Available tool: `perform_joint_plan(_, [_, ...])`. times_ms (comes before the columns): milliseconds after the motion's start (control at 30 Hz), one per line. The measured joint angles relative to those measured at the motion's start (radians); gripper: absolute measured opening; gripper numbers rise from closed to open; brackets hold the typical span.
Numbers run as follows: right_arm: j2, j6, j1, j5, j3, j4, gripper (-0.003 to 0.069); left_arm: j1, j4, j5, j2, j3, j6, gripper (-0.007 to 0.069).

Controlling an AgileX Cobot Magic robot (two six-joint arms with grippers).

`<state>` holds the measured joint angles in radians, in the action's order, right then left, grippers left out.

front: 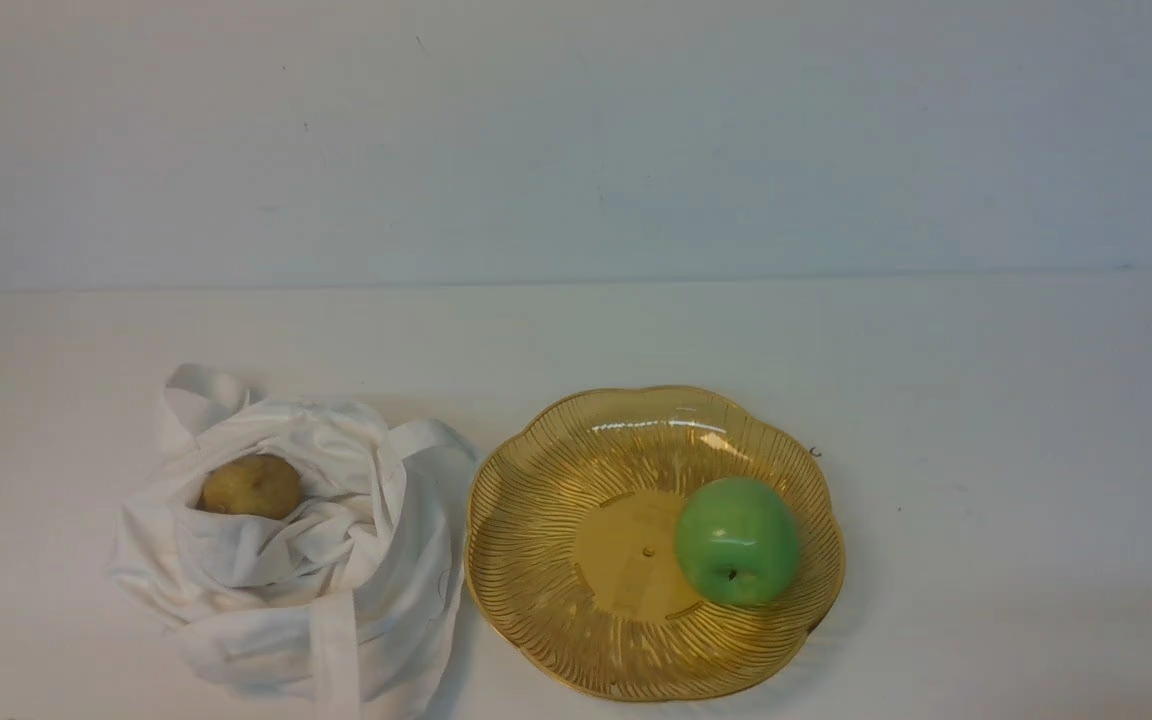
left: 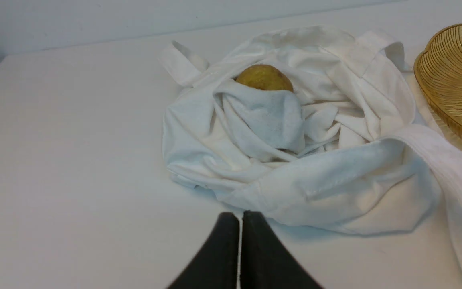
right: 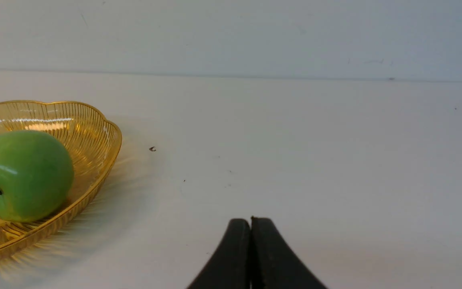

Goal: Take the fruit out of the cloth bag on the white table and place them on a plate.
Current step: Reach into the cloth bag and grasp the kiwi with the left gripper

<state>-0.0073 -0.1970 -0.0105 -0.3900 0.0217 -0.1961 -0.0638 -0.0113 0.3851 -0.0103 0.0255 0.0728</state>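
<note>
Worktop: plain matte white worktop (front: 986, 400) is stretching wide under everything, with a bare pale wall (front: 576, 130) behind it.
Cloth bag: soft white fabric cloth bag (front: 266, 590) with long strap handles is slumping in a crumpled heap on the robot's left, just beside the plate, with its mouth gaping upward.
Fruit: small oval yellowish-brown fruit (front: 250, 487) with dull speckled skin is nestling inside the bag, its top showing and a fold of cloth covering its lower part.
Plate: wide translucent amber-gold plastic plate (front: 536, 520) with a scalloped rim is sitting mid-worktop, carrying a glossy green apple (front: 737, 541) on its right half.
Left claw: left claw (left: 240, 218) is pointing at the bag from the robot's side, apart from it, jaws pressed together on nothing.
Right claw: right claw (right: 250, 222) is facing bare worktop near the plate's apple side, jaws together and empty.
Step in hand: to my eye, the left arm is preparing to reach into the bag.
Doing it well: the jaws should be parting first, then descending over the fruit's exposed top, clear of the fold, so no cloth is getting pinched.
</note>
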Motion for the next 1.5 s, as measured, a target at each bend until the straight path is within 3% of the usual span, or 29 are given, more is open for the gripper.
perform_joint_plan(1267, [0.000, 0.000, 0.000, 0.000, 0.000, 0.000, -0.0013, 0.000, 0.000, -0.008, 0.000, 0.001, 0.000, -0.0008])
perform_joint_plan(1400, [0.000, 0.000, 0.000, 0.000, 0.000, 0.000, -0.0013, 0.000, 0.051, -0.142, 0.000, 0.003, -0.019, -0.0008])
perform_joint_plan(1500, [0.000, 0.000, 0.000, 0.000, 0.000, 0.000, -0.0013, 0.000, 0.186, -0.276, 0.000, 0.003, -0.098, -0.0008])
